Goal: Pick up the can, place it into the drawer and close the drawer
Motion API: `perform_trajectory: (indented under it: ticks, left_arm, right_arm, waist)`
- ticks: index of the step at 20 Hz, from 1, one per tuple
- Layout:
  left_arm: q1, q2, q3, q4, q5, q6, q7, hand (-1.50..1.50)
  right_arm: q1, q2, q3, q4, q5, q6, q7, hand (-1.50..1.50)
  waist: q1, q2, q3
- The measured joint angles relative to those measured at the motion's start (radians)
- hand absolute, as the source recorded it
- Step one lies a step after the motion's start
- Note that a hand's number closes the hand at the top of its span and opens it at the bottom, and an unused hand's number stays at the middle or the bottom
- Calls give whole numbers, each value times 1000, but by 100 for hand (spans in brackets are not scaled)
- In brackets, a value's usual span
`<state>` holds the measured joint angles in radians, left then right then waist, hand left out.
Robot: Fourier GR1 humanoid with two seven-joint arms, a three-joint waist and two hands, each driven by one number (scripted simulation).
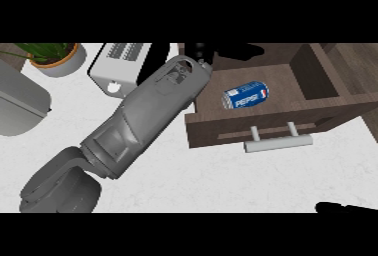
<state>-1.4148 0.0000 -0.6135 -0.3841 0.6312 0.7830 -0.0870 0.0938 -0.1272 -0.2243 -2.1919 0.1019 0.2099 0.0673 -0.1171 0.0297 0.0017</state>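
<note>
**Can lying in the open drawer, left arm stretched beside it**

The left hand (198, 50) shows only as a dark shape at the end of the long grey forearm, up by the back left corner of the drawer (214, 127). Its fingers blend into the dark area behind the drawer, so whether they are spread or curled cannot be told, nor whether they touch anything. They hold nothing that can be seen.

The right hand (336, 207) shows only as a black sliver at the lower right edge of the view, low over the counter (221, 175); how its fingers stand cannot be told either.

The can (246, 95), blue with white lettering, lies on its side inside the brown wooden drawer, tilted slightly, near the left half of the compartment and apart from the left hand. The drawer stands pulled out over the white counter, its front panel towards the viewer with a pale bar handle (278, 141) mounted on two posts.

The left forearm runs diagonally from the lower left up to the drawer's left wall, lying just beside that wall and covering part of the counter. Left of the arm stands a white toaster (118, 67), partly hidden by the forearm. A potted plant (53, 57) in a tan pot sits in the upper left corner, and a grey rounded object (21, 107) lies at the left edge
</note>
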Motion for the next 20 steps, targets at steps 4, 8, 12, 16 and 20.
perform_trajectory:
  ticks: [4, 8, 12, 16, 20]
  left_arm:
    - [-1, 0, 6, -19, 35, 4, -15, -150]
    - [-20, 0, 19, -27, 63, 18, -32, -150]
    - [-35, 0, 22, -22, 76, 36, -46, -150]
    - [-46, 0, 16, -32, 79, 48, -35, -150]
    - [-36, 0, 11, -55, 75, 47, -19, -150]
  right_arm:
    - [-17, -32, 28, -36, 82, 3, -4, -150]
    - [-40, -53, 73, -19, 205, -12, -36, -150]
    - [-59, -86, 123, 7, 350, -29, -58, -150]
    - [-89, -119, 184, 56, 512, -49, -61, -150]
    - [-127, -124, 257, 153, 668, -90, -67, -150]
  waist:
    - [9, -3, 0]
    - [26, -5, -1]
    - [42, -8, -1]
    - [67, -14, -1]
    - [93, -20, -1]
